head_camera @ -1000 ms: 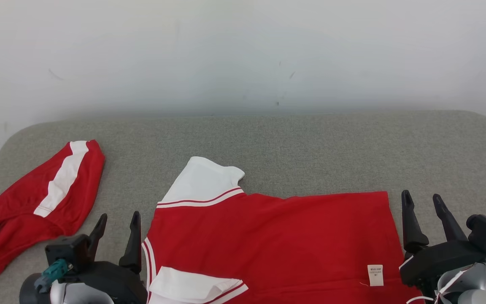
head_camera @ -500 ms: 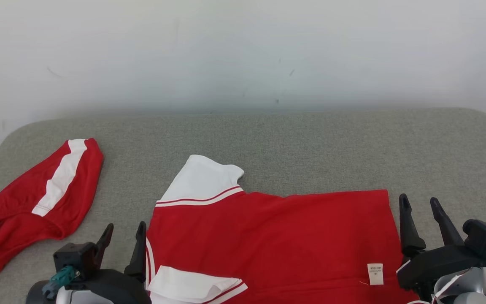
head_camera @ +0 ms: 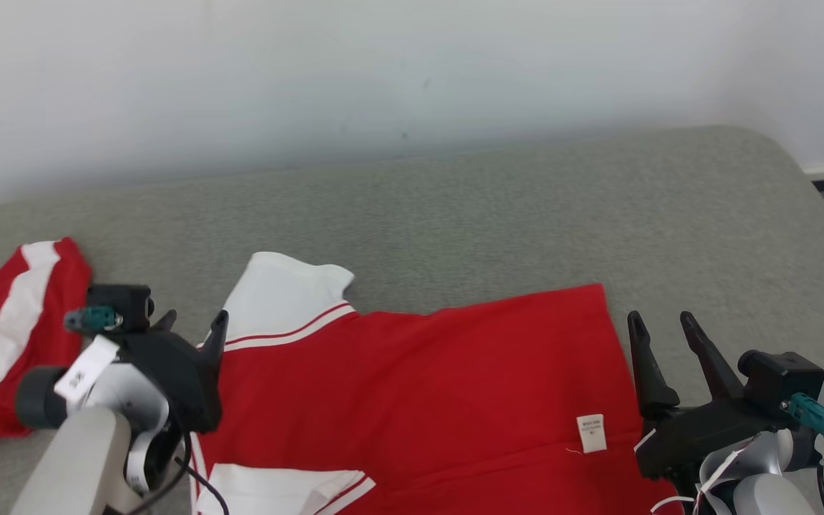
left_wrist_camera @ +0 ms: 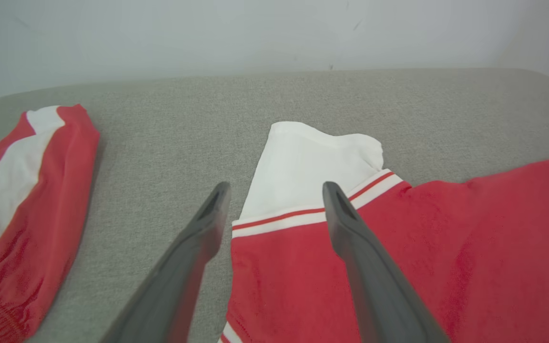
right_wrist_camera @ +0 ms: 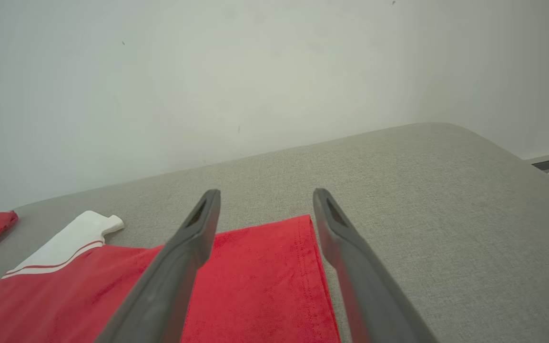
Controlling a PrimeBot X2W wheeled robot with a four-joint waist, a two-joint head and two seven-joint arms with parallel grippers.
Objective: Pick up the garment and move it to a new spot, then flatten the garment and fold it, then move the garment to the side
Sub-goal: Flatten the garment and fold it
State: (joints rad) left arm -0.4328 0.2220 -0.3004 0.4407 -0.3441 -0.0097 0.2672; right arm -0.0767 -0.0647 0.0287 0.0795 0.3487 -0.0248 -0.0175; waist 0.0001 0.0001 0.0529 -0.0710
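Lower centre of the head view: red garment [head_camera: 419,386] lies spread flat on the grey padded surface [head_camera: 491,214], running off the bottom edge. Upper sleeve [head_camera: 283,297], white with a red-striped cuff band, sticks out at the garment's upper left corner. Lower sleeve [head_camera: 276,493], also white, sits at the bottom edge of frame, lying on the red body. Small white label [head_camera: 591,433] is on the cloth near its right edge. Left gripper [head_camera: 194,322] is at lower left, fingers spread wide with nothing between them. Left wrist view has its tips straddling the band where the upper sleeve meets the body; can't tell if they touch the cloth. Right gripper [head_camera: 661,322] is at lower right, fingers also wide apart and empty, just beside the garment's right hem. Right wrist view puts the hem's far corner between the two fingers. Second red piece [head_camera: 4,343] with a white stripe lies at far left of frame, apart from the garment. White wall [head_camera: 383,71] fills the top, behind the surface.
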